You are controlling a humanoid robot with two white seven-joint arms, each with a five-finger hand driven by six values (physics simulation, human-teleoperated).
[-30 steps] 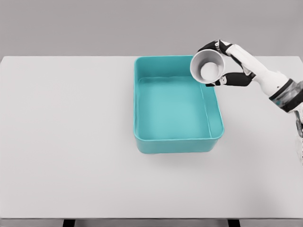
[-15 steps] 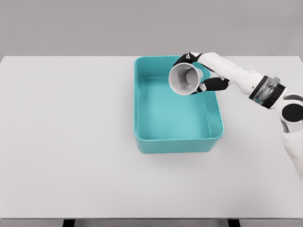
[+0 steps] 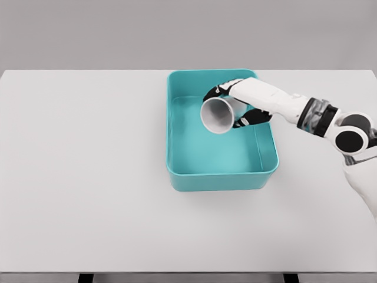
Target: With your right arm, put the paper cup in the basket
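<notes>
A white paper cup (image 3: 218,114) is held tilted on its side, its open mouth facing the camera, over the inside of the teal basket (image 3: 177,177). My right hand (image 3: 235,106) is shut on the cup, dark fingers wrapped around its body from behind. The white right arm reaches in from the right edge across the basket's far right rim. The cup hangs above the basket floor, in its upper middle part. My left arm does not show.
The basket stands on a wide white table (image 3: 82,177), slightly right of centre, and nothing else lies inside it. A grey wall runs behind the table's far edge.
The right hand has carried the cup leftward and down, from beyond the basket's far right corner to over its interior. The cup has tipped further onto its side.
</notes>
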